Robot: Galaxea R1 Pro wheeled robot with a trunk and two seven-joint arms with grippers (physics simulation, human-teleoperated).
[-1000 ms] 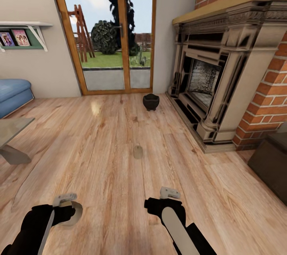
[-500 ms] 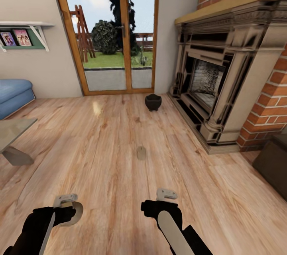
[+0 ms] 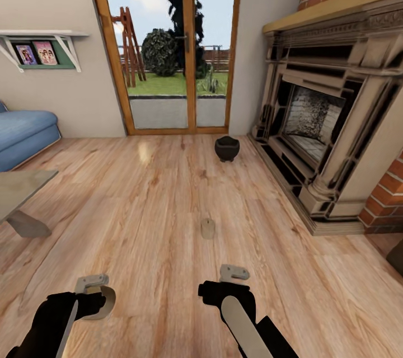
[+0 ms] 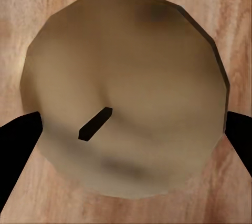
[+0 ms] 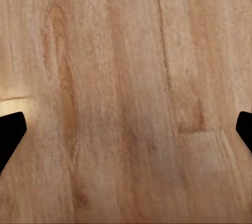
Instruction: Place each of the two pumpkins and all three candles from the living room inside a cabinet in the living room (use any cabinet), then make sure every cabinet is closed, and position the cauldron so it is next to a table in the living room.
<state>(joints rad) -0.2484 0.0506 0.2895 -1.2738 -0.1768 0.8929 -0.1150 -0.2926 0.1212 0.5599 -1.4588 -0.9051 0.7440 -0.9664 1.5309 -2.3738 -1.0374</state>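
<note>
Left gripper [image 3: 99,296] pinches a tan candle [image 4: 126,98], wick visible in the left wrist view; right gripper [image 3: 234,274] is spread, holding nothing, over the wood floor [image 3: 140,207]. A second candle [image 3: 207,228] stands on the floor ahead. Cauldron [image 3: 227,148] sits by the fireplace [image 3: 324,123], well apart from the table [image 3: 22,190] corner at left.

No readable text, label, brand, number or sign is found in any of the views. Two small colourful pictures [image 3: 36,53] are seen propped on the wall shelf [image 3: 39,35] at the left of the head view, but any lettering on them is too small and blurred to be made out.
</note>
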